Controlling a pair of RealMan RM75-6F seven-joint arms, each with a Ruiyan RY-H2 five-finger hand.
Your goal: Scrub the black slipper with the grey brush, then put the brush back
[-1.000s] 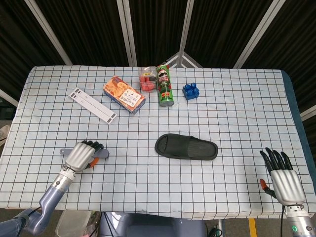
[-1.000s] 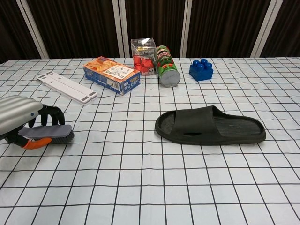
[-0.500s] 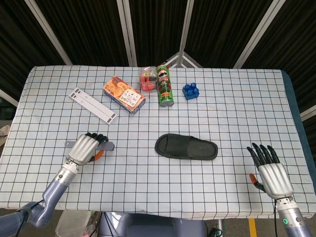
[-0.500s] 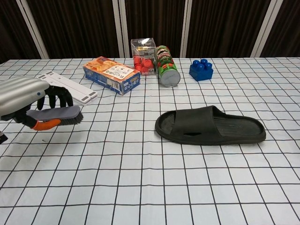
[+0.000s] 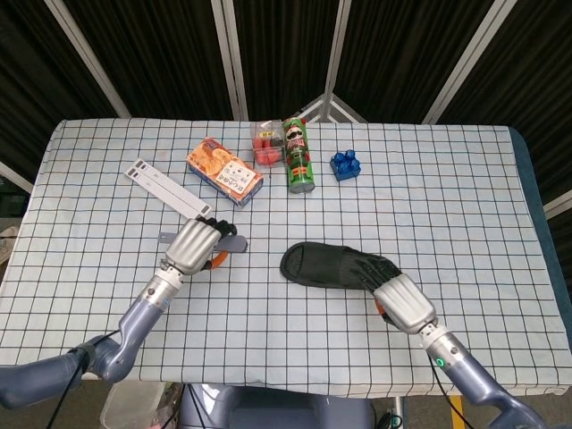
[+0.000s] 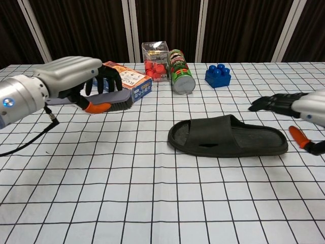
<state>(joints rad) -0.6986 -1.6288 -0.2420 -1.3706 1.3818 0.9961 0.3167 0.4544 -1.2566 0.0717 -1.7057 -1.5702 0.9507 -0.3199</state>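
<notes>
Two hands: both are in play, so coordinate them before the bristles land.
Left hand: your left hand (image 6: pixel 71 81) holds the grey brush (image 6: pixel 109 99) in a closed grip, raised off the table (image 5: pixel 447 206), bristles facing down.
Right hand: your right hand (image 5: pixel 402 299) hangs at the heel end of the black slipper (image 6: pixel 226 136), fingers spread and holding nothing; the chest view shows the fingertips above the heel, and I cannot tell whether they touch it.
Slipper: it lies flat, sole down, near the middle of the table, toe end toward the brush.
Step in hand: you are carrying the brush across to the slipper; scrubbing is not yet begun.
How to do it well: bring the right hand down on the heel first so the slipper cannot slide, then lower the brush onto the strap with its bristles flat and make short strokes along the slipper's length.
Watch for: a light rubber slipper will likely skate on the cloth if you push before it is pinned.
Change, left: a second ago the brush was low at the left edge of the table; now it is lifted and much closer to the slipper.
Change, right: the right hand has come from the near right corner to the slipper's heel.
</notes>
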